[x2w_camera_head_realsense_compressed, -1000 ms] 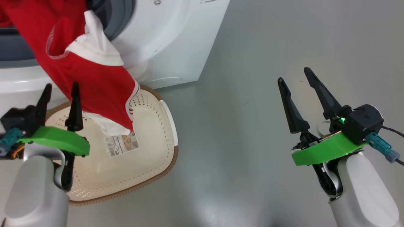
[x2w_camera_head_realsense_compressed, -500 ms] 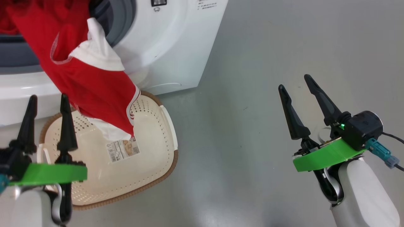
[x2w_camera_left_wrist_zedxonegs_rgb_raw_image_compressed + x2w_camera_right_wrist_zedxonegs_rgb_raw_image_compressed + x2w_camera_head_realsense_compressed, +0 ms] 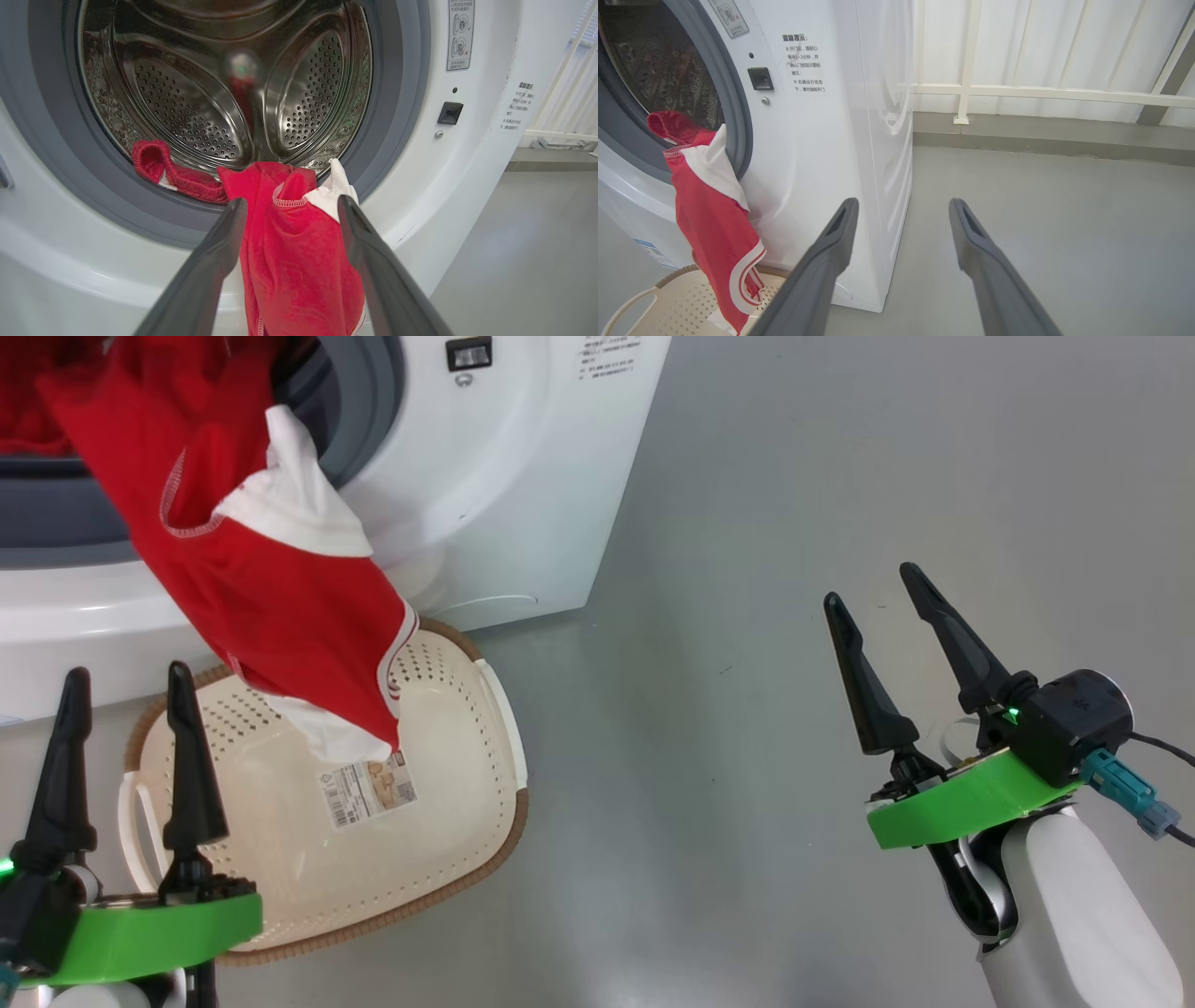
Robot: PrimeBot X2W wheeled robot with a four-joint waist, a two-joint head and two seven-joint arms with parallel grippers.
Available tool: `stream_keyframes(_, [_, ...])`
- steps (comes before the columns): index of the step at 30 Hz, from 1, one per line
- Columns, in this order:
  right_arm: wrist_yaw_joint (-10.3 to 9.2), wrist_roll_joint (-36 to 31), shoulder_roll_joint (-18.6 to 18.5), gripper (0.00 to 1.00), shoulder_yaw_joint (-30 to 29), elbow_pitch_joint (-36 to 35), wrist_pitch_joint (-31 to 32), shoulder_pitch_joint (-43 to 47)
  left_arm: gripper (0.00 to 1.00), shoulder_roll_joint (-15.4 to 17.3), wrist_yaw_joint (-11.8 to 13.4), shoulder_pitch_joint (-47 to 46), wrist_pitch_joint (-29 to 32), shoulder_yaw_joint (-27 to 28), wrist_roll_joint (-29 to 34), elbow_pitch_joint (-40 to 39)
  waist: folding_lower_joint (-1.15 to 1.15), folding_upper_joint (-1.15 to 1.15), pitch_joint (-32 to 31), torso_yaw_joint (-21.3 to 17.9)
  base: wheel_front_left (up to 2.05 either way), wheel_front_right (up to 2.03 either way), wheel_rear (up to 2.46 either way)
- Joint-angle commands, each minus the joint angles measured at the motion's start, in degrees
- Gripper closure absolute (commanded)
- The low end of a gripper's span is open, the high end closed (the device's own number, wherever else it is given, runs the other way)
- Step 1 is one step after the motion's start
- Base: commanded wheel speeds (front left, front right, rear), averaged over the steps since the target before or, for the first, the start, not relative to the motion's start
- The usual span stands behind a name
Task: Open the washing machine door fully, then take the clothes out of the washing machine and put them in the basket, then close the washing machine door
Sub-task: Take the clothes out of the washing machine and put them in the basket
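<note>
The white washing machine (image 3: 485,476) stands open, and its steel drum (image 3: 196,107) shows in the left wrist view. The washing machine door is out of view. A red garment with white panels (image 3: 280,607) hangs from the drum mouth over the grey gasket, with its lower end in the cream basket (image 3: 467,831) on the floor below. A second red piece (image 3: 159,163) lies on the drum's lip. My left gripper (image 3: 127,672) is open and empty, over the basket's left end and short of the hanging garment (image 3: 294,280). My right gripper (image 3: 869,584) is open over bare floor, far right.
Grey floor (image 3: 747,523) spreads to the right of the machine. A white railing and wall panels (image 3: 1041,88) stand behind it. The basket (image 3: 668,308) touches or nearly touches the machine's front base. A paper label (image 3: 369,789) lies on the basket's bottom.
My left gripper has drawn back from the hanging garment, toward the lower left of the head view, still open. The head view has shifted slightly. The right arm has hardly moved.
</note>
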Motion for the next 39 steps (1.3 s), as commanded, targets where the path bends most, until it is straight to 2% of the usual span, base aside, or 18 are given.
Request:
stream_keyframes(1, [0.09, -0.5, -0.2, 0.0, 0.9, -1.4, -0.3, 1.8, 0.0, 0.4, 0.4, 0.6, -0.3, 1.6, 0.0, -1.6, 0.0, 0.0, -0.1, -0.1, 0.0, 0.0, 0.0])
stream_keyframes(8, [0.09, -0.5, -0.3, 0.0, 0.6, -1.5, -0.3, 2.2, 0.0, 0.3, -0.4, -0.9, -0.3, 0.3, -1.4, 2.0, 0.0, 0.0, 0.0, 0.2, 0.0, 0.0, 0.0])
stream_keyframes(19, [0.09, -0.7, 0.0, 0.0, 0.7, -1.6, -0.3, 1.2, 0.0, 3.3, -1.9, -13.9, 1.8, -3.6, -4.1, 14.3, 0.0, 0.0, 1.7, 0.7, 0.0, 0.0, 0.0])
stream_keyframes(29, [0.09, -0.5, 0.5, 0.0, 0.9, -1.6, -0.3, 0.4, 0.0, 8.0, -2.3, -30.6, 8.2, -5.3, -6.3, 28.1, 0.0, 0.0, 3.6, 0.2, 0.0, 0.0, 0.0])
stream_keyframes(39, [0.09, -0.4, 1.0, 0.0, 0.7, -1.8, -0.3, -0.4, 0.0, 10.6, -2.5, -39.1, 14.2, -9.7, -6.7, 39.0, 0.0, 0.0, 4.6, -0.4, 0.0, 0.0, 0.0])
